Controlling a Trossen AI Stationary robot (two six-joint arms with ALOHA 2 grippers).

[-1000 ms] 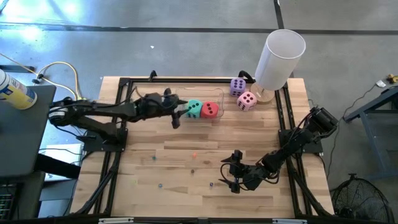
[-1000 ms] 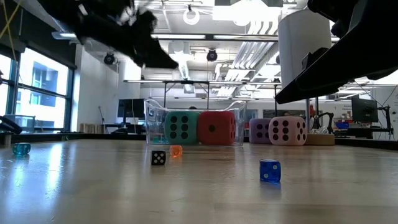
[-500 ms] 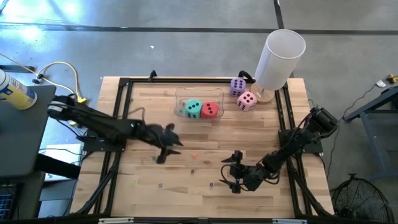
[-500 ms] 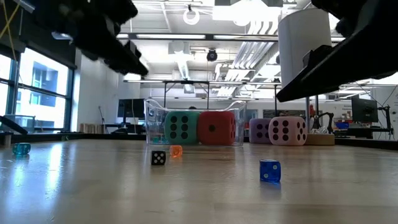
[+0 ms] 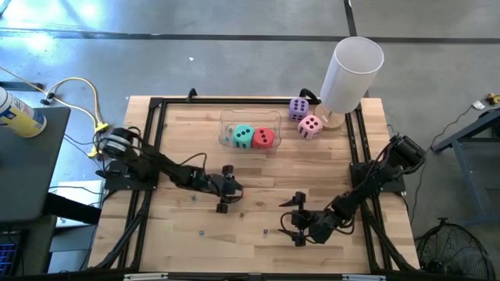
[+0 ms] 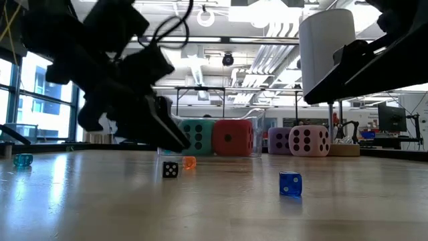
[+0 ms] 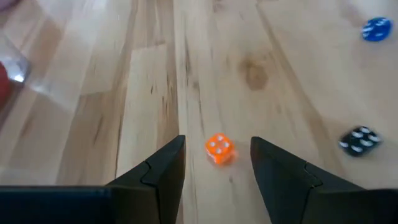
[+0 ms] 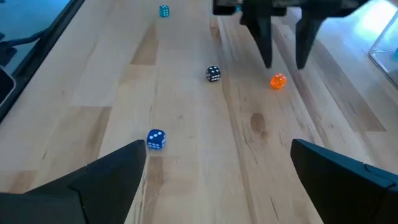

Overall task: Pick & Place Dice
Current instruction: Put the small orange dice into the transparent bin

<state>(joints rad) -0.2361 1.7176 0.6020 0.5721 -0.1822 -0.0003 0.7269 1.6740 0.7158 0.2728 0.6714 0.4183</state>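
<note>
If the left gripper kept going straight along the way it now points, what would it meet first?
Most likely the small orange die. In the left wrist view it lies on the table just ahead of the open left gripper, in line with the gap between its fingers. Depth is hard to judge; nothing else shows closer.

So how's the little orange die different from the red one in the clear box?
The orange die is tiny, the red die far bigger. The orange die lies loose on the bare wood just ahead of the open fingers of the left gripper; the red die sits inside the clear box beside the teal die. The orange die has white pips, the red die dark ones. Both are cubes.
</note>
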